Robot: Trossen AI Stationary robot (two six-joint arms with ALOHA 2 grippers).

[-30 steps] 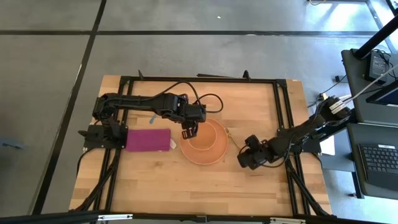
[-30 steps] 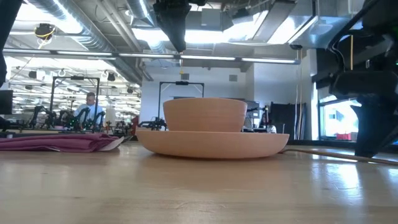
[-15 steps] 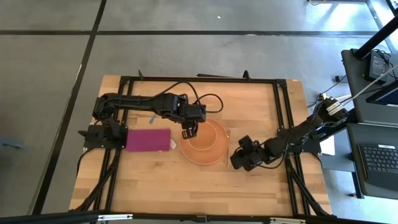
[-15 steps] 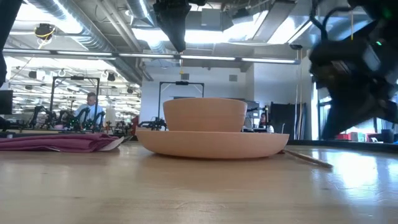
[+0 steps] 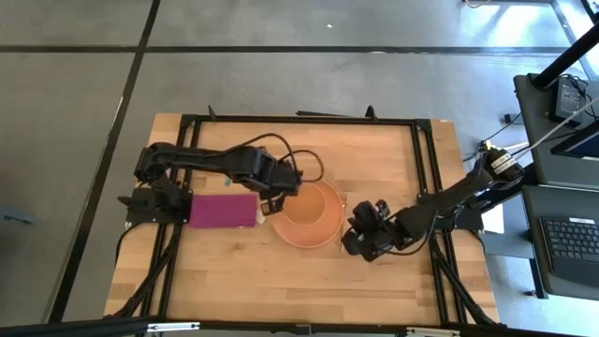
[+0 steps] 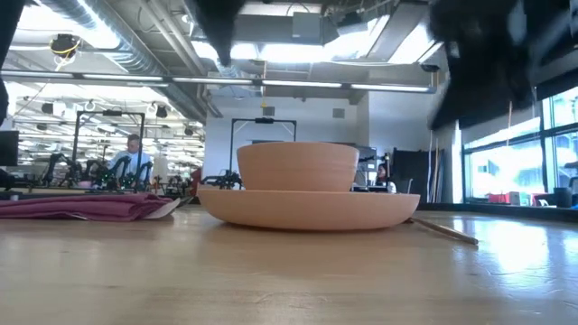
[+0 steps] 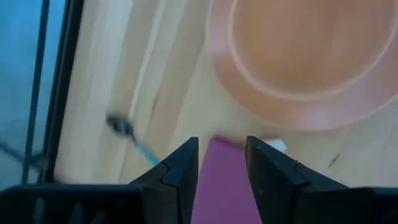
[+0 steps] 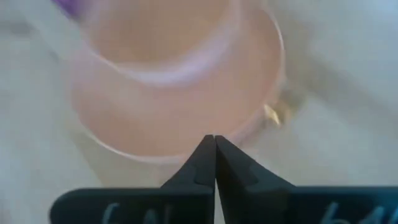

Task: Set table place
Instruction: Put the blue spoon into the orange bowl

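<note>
Bowl sits in plate; fork partly hidden behind. Left gripper narrowly parted, empty; right gripper closed, empty.

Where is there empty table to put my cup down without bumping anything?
The near stretch of the table, below the plate and napkin, is bare wood, and so is the far right corner. The middle is crowded: the left gripper by the napkin, the right gripper at the plate's rim.

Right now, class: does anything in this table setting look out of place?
Yes. The gold fork lies straight beside the plate rim, but the spoon sits off alone near the table's frame.
</note>
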